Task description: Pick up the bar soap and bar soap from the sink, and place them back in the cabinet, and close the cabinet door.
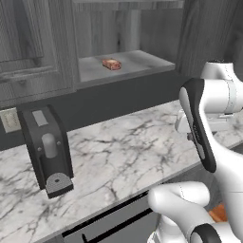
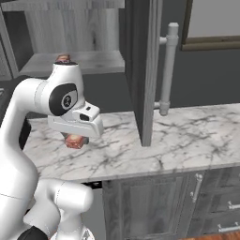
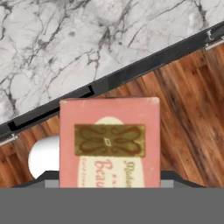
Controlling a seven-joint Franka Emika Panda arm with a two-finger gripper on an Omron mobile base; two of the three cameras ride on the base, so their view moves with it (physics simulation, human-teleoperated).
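My gripper (image 2: 75, 139) is shut on one bar soap (image 2: 74, 140), held a little above the marble counter's (image 2: 187, 140) front edge. In the hand view this bar soap (image 3: 109, 140) is reddish with a cream patch and a gold label, and my fingertips show on either side of it. The other bar soap (image 1: 111, 64) lies flat on the cabinet's grey inner shelf (image 1: 137, 64); in the right base view this bar soap (image 2: 63, 58) peeks out behind my arm. The cabinet door (image 2: 146, 70) stands open, edge-on, its silver bar handle (image 2: 168, 70) facing right. The sink is out of view.
A black coffee machine (image 1: 47, 147) stands on the counter at the left, under a closed neighbouring cabinet (image 1: 33, 47), with a wall outlet (image 1: 9, 121) beside it. Drawers and a lower cabinet front (image 2: 150, 206) sit below the counter. Wooden floor (image 3: 188, 113) shows under the held soap.
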